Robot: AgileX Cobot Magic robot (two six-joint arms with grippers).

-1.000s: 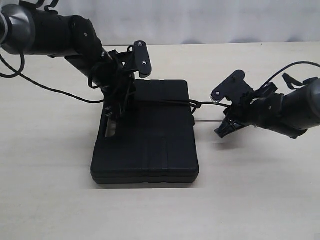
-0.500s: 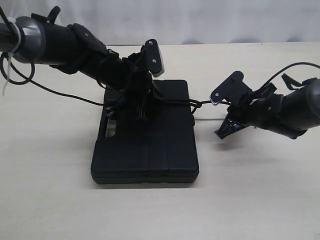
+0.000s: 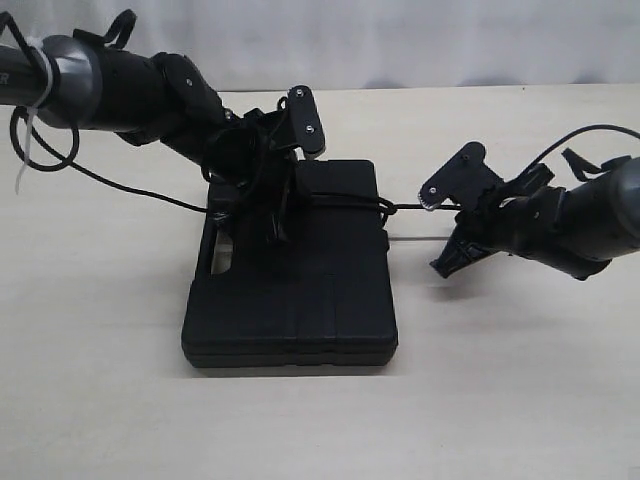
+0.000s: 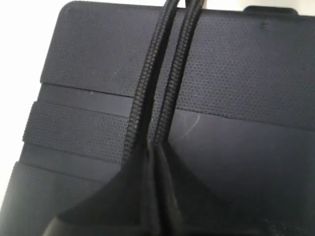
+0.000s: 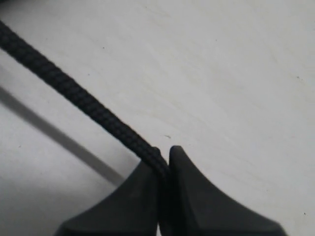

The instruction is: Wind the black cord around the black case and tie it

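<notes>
Pale table (image 3: 500,400) bearing the case (image 3: 300,300), which lies flat near its centre. Cord (image 3: 350,205) crosses the case's far part and runs taut off its right edge to the right gripper (image 5: 165,153), whose fingers are pinched together on a single strand just above the table. Left gripper (image 4: 153,147), over the case's far-left part, clamps one of two parallel strands close above the lid.

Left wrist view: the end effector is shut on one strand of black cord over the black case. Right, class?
Yes: the left wrist view shows the left end effector shut on one strand of the black cord over the black case.
</notes>
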